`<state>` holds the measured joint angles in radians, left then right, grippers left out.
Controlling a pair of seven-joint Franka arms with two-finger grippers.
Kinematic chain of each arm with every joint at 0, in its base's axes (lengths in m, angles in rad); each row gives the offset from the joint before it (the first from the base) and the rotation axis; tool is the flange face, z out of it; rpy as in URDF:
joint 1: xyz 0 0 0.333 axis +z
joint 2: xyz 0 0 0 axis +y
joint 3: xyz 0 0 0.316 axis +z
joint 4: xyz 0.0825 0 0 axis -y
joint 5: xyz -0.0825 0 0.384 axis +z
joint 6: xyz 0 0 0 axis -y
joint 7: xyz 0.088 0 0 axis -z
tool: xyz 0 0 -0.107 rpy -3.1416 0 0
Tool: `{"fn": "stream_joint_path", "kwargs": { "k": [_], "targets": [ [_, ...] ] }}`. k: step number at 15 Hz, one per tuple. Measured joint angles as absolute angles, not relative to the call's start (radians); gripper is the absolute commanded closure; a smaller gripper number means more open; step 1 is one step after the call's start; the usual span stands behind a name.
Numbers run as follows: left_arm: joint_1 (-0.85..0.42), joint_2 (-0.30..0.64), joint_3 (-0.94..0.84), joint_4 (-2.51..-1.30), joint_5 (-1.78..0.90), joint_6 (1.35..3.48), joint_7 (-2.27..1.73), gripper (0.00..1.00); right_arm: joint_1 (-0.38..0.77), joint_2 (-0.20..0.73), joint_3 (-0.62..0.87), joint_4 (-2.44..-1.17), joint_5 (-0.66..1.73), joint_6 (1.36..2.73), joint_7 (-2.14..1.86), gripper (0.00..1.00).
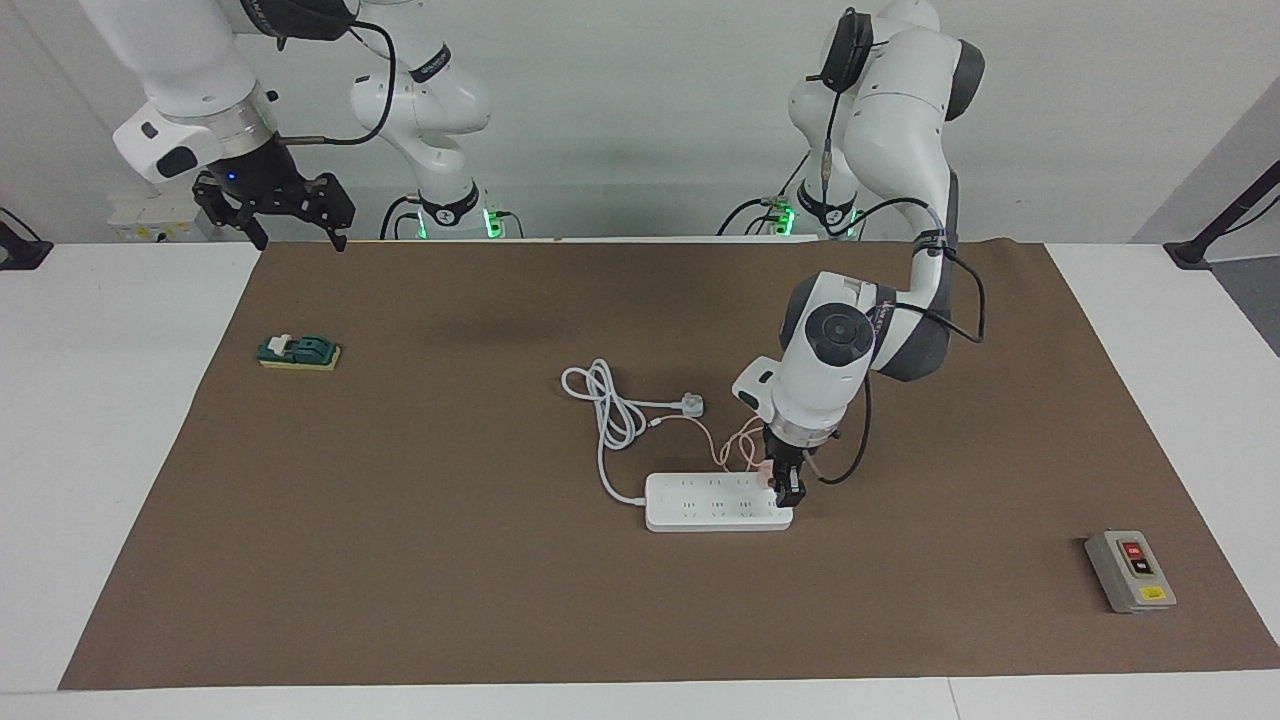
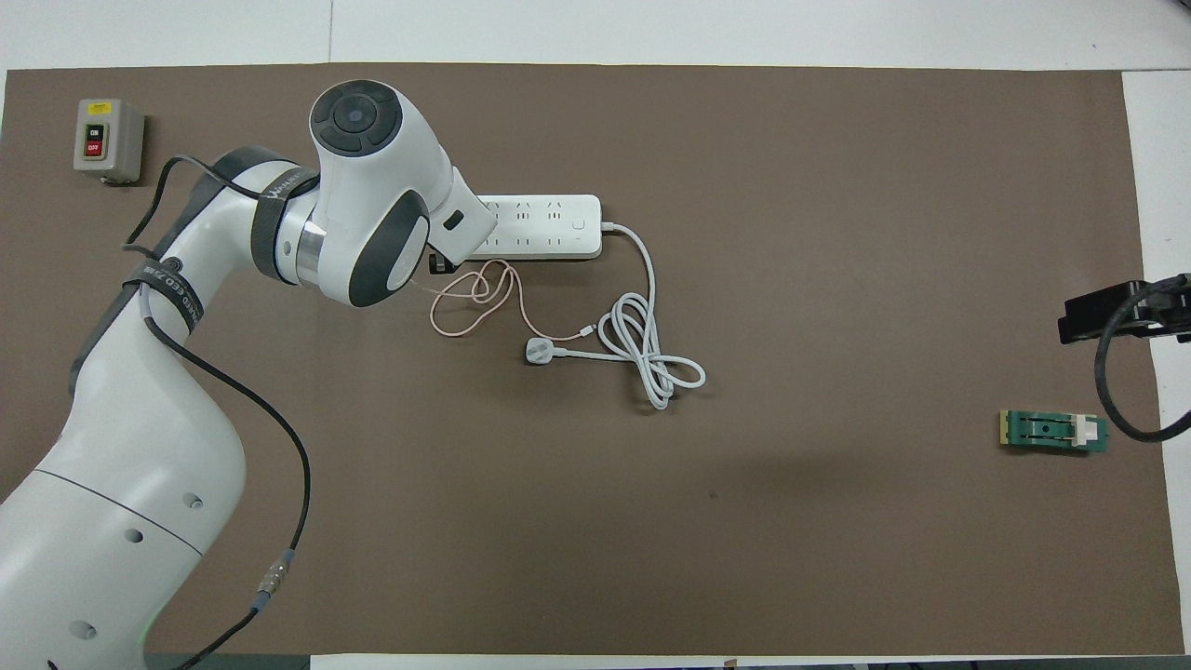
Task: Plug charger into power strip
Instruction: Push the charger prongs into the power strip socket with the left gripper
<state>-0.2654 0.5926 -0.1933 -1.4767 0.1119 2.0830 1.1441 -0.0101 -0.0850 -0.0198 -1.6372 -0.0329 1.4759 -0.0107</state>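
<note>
You see the long flat white plastic power strip (image 1: 718,501) lying on the brown mat (image 1: 450,560), its long axis running from one arm's end of the table toward the other, outlets facing up in two rows. Its thick white cord (image 1: 612,410) leaves the end toward the right arm and loops nearer the robots, ending in a white three-pin plug (image 1: 692,405).

The left gripper (image 1: 786,484) points straight down at the strip's end toward the left arm, its black fingers closed on the small pale pink cube-shaped charger (image 1: 768,471), which sits at the strip's top face there. The charger's thin pink-orange cable (image 2: 475,290) curls on the mat just nearer the robots than the strip.

The right gripper (image 1: 295,222) waits raised with its fingers spread, over the mat's edge at the right arm's end.
</note>
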Motion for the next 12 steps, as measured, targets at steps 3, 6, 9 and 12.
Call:
{"fn": "stream_joint_path", "kwargs": {
  "k": [3,6,9,12],
  "targets": [
    [-0.261,0.591,-0.195,-1.482,0.105,2.089,1.188,1.0,-0.01,-0.085,-0.02,-1.637,-0.033,1.476,-0.011,0.0],
    [-0.254,0.589,-0.198,-1.498,0.095,2.111,1.241,1.0,-0.01,-0.085,-0.02,-1.637,-0.033,1.476,-0.011,0.0],
    [-0.254,0.588,-0.198,-1.499,0.095,2.113,1.246,1.0,-0.01,-0.085,-0.02,-1.637,-0.033,1.476,-0.011,0.0],
    [-0.254,0.588,-0.198,-1.499,0.095,2.113,1.246,0.88,-0.01,-0.085,-0.02,-1.637,-0.033,1.476,-0.011,0.0]
  ]
}}
